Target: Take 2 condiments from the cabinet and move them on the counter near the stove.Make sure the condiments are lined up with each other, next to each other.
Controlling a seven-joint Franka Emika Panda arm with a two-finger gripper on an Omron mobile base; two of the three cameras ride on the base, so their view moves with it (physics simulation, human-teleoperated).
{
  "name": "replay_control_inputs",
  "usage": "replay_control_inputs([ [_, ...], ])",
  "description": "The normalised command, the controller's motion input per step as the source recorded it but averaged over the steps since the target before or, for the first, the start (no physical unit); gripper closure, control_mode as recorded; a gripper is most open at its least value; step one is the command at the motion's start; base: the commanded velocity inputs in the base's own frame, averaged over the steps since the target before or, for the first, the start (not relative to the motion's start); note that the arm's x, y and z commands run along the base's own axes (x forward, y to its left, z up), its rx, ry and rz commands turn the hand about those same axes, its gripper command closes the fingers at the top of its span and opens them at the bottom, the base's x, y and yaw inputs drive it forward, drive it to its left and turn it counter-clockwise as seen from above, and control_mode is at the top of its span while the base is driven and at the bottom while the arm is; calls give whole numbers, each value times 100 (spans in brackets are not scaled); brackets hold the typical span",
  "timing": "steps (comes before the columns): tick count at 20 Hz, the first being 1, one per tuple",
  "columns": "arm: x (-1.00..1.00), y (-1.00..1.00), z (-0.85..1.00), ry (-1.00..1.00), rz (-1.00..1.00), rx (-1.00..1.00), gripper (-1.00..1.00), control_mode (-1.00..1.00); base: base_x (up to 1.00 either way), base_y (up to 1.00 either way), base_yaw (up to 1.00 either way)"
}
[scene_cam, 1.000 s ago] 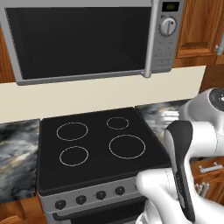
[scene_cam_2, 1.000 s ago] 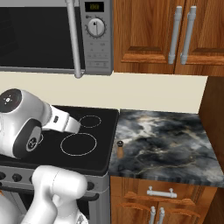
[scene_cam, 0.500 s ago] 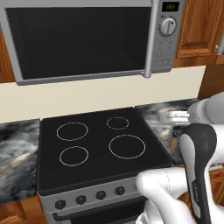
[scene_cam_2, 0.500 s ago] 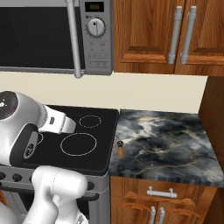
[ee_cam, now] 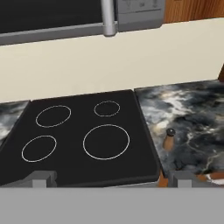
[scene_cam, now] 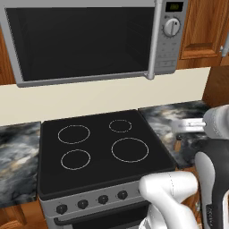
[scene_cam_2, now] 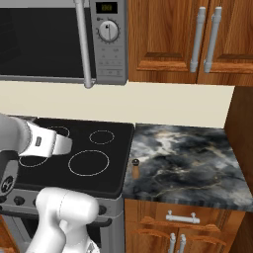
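Note:
One of the condiments, a tan-brown shaker point(scene_cam_2: 135, 168) with a black cap, stands upright on the dark marbled counter point(scene_cam_2: 188, 158) right beside the stove point(scene_cam_2: 94, 143); it also shows as the shaker point(ee_cam: 168, 138) in the hand view. My gripper point(ee_cam: 112, 178) is open, its fingertips point(ee_cam: 41, 177) wide apart with nothing between them. It hovers over the stove's front, well short of the shaker. In the right base view the gripper point(scene_cam_2: 66, 146) hangs over the left burners. The cabinet's shelves are out of view.
A steel microwave point(scene_cam: 89, 40) hangs over the stove. Shut wooden wall doors with grey bar handles point(scene_cam_2: 207, 39) sit above the counter. A tall wooden side panel point(scene_cam_2: 242, 123) bounds the counter on the right. More marbled counter point(scene_cam: 18, 152) lies left of the stove.
My forearm has swung to the right and lower, and the hand has drawn back a little over the stove. The shaker has not moved and the jaws stay open.

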Motion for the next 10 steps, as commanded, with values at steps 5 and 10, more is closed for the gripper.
replay_control_inputs([
  [5, -44, 2, 8, -16, 0, -5, -100, -100, 0, 0, 0],
  [10, -23, 0, 0, -3, 0, -1, -100, 100, -18, 0, 0],
])
